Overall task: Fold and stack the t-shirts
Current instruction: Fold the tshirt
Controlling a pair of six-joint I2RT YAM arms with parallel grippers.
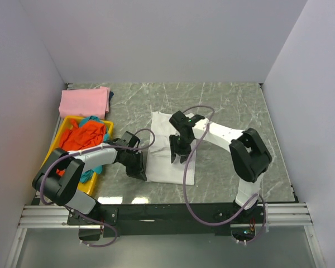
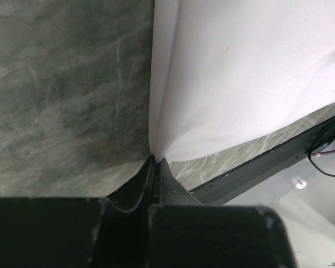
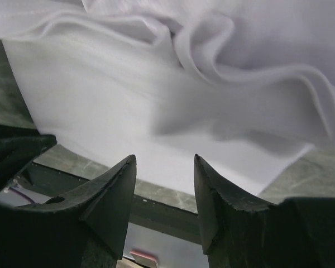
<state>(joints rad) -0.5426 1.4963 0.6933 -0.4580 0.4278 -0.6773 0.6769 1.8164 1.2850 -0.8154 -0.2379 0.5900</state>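
Left gripper clamps the white shirt at its 8 o'clock edge. Right gripper hangs above it, jaws apart.

Desk: What sits bottom centre in your wrist camera?

Arm: My left gripper, jaws pressed together, pinching a corner of the white t-shirt where its folded edge runs down to my tips.

Desk: And around it?

Arm: Grey-green marbled table at left; the shirt spread across the upper right (smooth, lightly shadowed); the table's dark edge rail and a looping cable at lower right.
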